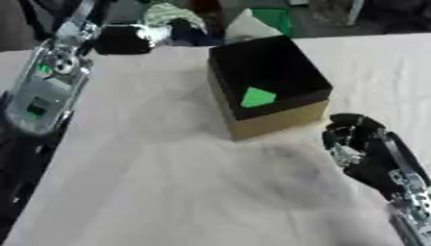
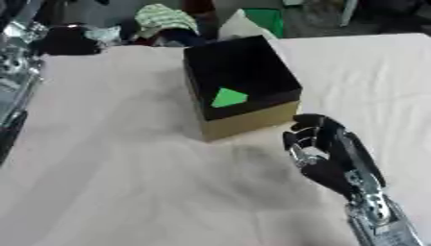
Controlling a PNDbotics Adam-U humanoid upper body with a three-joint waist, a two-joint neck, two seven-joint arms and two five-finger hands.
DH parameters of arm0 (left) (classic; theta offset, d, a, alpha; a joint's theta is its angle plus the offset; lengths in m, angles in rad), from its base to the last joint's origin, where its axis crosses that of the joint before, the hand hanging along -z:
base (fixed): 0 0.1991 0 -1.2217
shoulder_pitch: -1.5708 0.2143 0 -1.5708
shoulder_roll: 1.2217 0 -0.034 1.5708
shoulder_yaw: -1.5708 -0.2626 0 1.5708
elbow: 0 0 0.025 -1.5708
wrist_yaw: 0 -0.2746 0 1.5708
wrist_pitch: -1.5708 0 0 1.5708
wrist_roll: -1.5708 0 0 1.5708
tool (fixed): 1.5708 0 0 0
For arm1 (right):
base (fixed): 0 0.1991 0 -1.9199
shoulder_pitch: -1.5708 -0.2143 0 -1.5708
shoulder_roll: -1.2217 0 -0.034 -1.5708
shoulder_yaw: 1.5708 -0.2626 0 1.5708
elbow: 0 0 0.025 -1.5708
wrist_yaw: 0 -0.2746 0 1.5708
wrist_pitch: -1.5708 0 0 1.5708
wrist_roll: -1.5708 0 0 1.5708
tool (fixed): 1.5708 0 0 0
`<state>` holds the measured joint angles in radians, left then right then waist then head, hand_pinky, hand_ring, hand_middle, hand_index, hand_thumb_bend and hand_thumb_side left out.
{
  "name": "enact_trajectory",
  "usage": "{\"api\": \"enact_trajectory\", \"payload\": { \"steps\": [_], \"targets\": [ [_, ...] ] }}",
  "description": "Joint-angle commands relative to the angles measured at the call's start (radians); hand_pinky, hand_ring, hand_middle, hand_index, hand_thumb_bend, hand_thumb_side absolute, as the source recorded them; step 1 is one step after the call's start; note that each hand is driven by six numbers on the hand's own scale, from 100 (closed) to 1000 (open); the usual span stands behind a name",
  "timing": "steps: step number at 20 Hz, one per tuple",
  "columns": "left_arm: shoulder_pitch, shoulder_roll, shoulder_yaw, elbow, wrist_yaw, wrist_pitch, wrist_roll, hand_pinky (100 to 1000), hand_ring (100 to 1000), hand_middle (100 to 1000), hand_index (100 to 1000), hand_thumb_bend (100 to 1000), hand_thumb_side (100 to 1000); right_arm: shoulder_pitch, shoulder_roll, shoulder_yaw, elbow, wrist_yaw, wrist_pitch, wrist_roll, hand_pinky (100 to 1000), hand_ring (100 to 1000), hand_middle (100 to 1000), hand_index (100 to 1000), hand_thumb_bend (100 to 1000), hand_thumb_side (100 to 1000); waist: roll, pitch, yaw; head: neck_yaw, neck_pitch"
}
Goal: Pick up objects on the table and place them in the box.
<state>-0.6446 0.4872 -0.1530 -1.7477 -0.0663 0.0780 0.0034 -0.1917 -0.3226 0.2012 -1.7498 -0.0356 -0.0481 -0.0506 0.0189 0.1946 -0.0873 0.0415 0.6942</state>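
Right hand (image 2: 324, 149): nearest the camera, above the cloth-covered bench (image 1: 168, 182), just beside the box's near right corner, fingers curled, holding nothing. Box (image 1: 268, 86): open-topped, black inside, tan outer walls, standing mid-bench. A green triangular object (image 1: 257, 97) lies inside it on the floor. Left arm (image 1: 46, 86): at the left edge; its hand is partly in view at the top left.

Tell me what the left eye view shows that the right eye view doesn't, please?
Only the left eye view shows much of the robot's left arm, silver with green lights, along the left edge; its hand is partly in view at the top left. Only the right eye view shows the right forearm's silver end more fully. Both share the box with a green triangular piece inside, the pale tablecloth, and the right hand, fingers curled, beside the box.
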Motion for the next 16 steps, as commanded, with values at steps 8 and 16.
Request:
{"api": "enact_trajectory", "payload": {
  "steps": [8,16],
  "targets": [
    [0.234,-0.054,0.098,-0.107,-0.002,0.022,0.060,666,650,612,739,513,432,-0.003,-0.015,-0.017,-0.022,0.008,-0.002,-0.013,571,605,604,747,255,292,-0.011,-0.007,0.036,0.011,0.071],
    [0.331,-0.134,0.119,-0.080,0.016,-0.064,0.029,668,657,617,735,479,477,-0.006,-0.009,-0.021,-0.021,0.012,-0.003,-0.020,571,606,604,747,255,300,-0.014,0.011,0.047,0.001,0.076]
  ]
}}
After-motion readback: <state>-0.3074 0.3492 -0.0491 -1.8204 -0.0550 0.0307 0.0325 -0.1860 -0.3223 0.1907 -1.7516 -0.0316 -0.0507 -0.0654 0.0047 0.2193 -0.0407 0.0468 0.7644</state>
